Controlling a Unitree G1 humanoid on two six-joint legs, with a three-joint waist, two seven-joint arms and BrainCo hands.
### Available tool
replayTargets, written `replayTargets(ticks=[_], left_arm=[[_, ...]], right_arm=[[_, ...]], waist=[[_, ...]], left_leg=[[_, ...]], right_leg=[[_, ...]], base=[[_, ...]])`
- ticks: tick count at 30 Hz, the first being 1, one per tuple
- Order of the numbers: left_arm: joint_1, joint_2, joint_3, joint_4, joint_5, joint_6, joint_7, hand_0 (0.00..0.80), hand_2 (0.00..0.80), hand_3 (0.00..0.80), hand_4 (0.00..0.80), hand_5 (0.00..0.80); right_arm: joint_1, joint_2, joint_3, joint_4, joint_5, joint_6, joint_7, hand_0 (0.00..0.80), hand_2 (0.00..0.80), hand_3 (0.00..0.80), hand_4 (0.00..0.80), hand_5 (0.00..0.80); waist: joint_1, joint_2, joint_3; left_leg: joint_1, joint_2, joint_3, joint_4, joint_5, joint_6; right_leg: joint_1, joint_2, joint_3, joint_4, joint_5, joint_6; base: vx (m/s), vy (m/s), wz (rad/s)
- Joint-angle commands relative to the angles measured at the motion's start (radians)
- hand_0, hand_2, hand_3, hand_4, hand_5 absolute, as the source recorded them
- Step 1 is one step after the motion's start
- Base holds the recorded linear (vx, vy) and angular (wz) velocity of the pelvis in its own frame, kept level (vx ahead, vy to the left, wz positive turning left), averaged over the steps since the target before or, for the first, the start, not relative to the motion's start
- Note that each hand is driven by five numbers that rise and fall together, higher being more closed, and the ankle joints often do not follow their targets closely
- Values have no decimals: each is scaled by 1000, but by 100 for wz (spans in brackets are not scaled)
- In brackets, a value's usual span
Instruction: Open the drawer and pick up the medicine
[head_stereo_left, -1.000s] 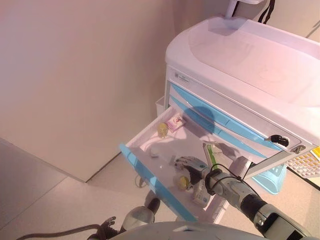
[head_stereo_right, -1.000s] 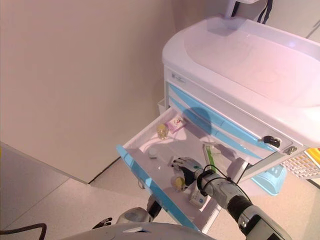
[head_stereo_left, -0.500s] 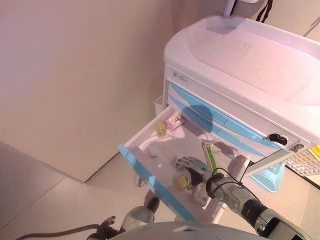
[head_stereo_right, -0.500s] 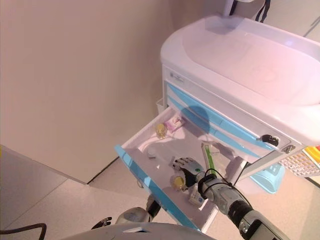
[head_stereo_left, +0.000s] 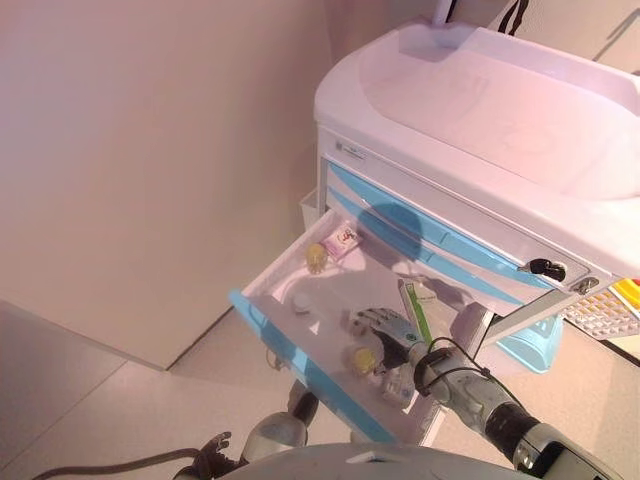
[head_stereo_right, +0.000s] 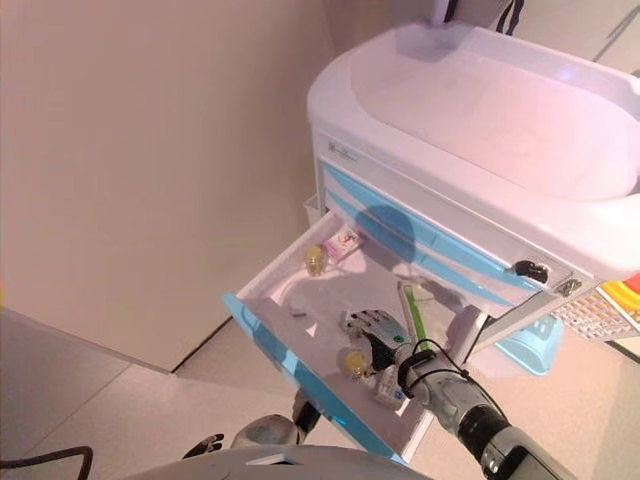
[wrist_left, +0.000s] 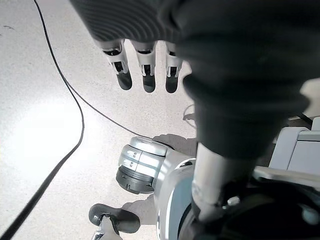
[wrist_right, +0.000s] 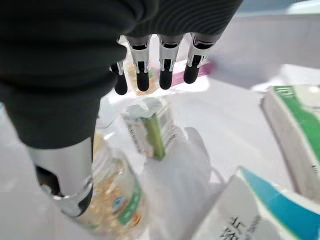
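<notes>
White plastic makes the cart (head_stereo_left: 480, 90), and its fronts are light blue. One drawer (head_stereo_left: 300, 355) is pulled out toward the robot; two other blue fronts above it are closed.

Inside the open drawer I count two small yellow-capped bottles: one bottle at the far left corner (head_stereo_left: 316, 257) and one bottle near the front edge (head_stereo_left: 364, 360). One pink packet (head_stereo_left: 342, 241) lies just beside the far bottle. One green and white box (head_stereo_left: 417, 312) lies along the right side, and one white and blue box (wrist_right: 260, 210) is at the near right corner. One small white round thing (head_stereo_left: 301, 306) lies on the drawer floor in the left half.

The right hand (head_stereo_left: 388, 330) is inside the drawer, between the front bottle and the green box. In the right wrist view its fingers (wrist_right: 166, 75) are straight and apart and the thumb stands away from them; they close on nothing. Under the palm lie the front bottle, a small carton with a green stripe (wrist_right: 150, 127) and crumpled clear wrapping (wrist_right: 175, 170).

The left half of the drawer floor has open room; the right half is crowded up to the drawer walls. The blue front edge is near the hand.

The left hand (wrist_left: 145, 70) hangs low over the floor, fingers straight, holding nothing.
</notes>
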Motion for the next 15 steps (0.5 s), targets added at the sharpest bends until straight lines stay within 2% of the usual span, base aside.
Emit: replayTargets(ticks=[1, 9, 15], left_arm=[[-56, -28, -28, 41, -11, -15, 8, 0, 0, 0, 0, 0], [-60, -22, -25, 44, -10, -17, 1, 0, 0, 0, 0, 0], [-62, -19, -24, 45, -4, -16, 0, 0, 0, 0, 0, 0]], right_arm=[[0, -35, -4, -114, 37, 0, -42, 0, 0, 0, 0, 0], [8, -38, -11, -107, 44, 30, -9, 0, 0, 0, 0, 0], [10, -35, -2, -86, 35, 19, 68, 0, 0, 0, 0, 0]], waist=[[12, -16, -8], [6, -16, -10], [8, -19, -10]], left_leg=[[84, -25, 79, 17, -153, 43], [87, -25, 83, 16, -156, 43], [90, -25, 82, 16, -158, 43]], right_leg=[[-115, -39, 113, 80, 60, 24], [-113, -41, 114, 79, 60, 25], [-111, -42, 112, 80, 59, 25]], base=[[0, 0, 0], [0, 0, 0], [3, -2, -3]])
